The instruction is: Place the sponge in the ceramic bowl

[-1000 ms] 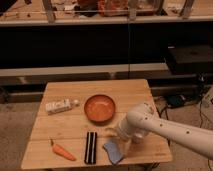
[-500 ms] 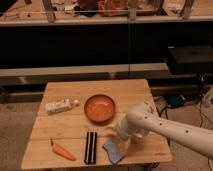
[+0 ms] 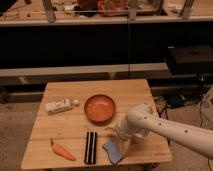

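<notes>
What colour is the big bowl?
The ceramic bowl is orange-brown, seen in the camera view. The gripper hangs at the sponge.

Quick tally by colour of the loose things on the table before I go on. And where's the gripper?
Orange: 2, the ceramic bowl and the carrot
Black: 1, the ridged bar
Blue-grey: 1, the sponge
White: 1, the bottle lying on its side
Total: 5
The gripper is at the sponge's upper edge, front-right of the bowl.

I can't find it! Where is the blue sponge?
The sponge is near the front edge of the table, beside the black bar, with the tool right over it.
</notes>
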